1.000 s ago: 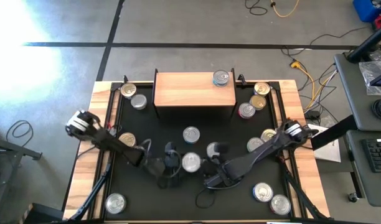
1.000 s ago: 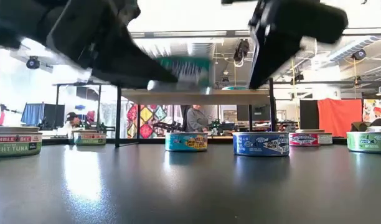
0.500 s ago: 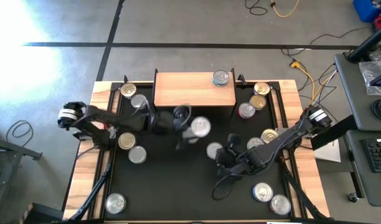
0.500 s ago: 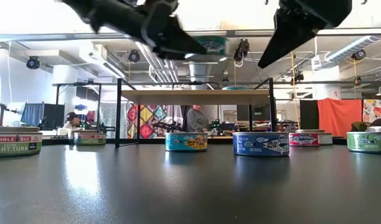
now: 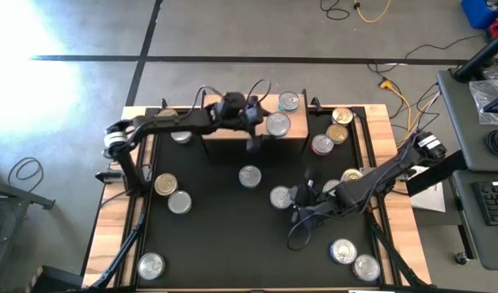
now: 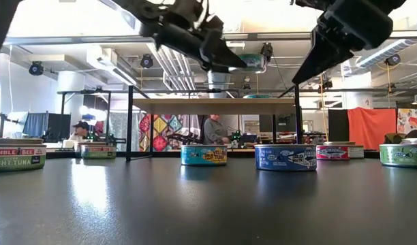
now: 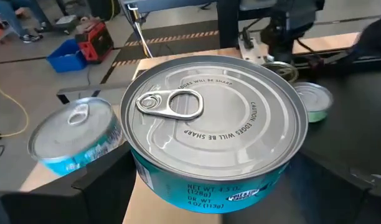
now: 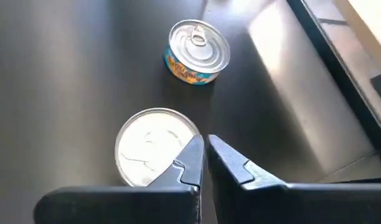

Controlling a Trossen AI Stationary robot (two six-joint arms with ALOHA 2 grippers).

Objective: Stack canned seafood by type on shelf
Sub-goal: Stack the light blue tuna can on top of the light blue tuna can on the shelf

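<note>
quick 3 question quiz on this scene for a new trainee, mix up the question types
1. True or false: the left claw holds a teal-labelled can above the shelf.
2. How many cans already sit on the shelf?
3. The right claw is: A) open over the shelf; B) shut and empty above the black table; C) gripping a gold-lid can.

Key: 1 true. 2 one, the silver-lid can near the shelf's right end. 3 B.
</note>
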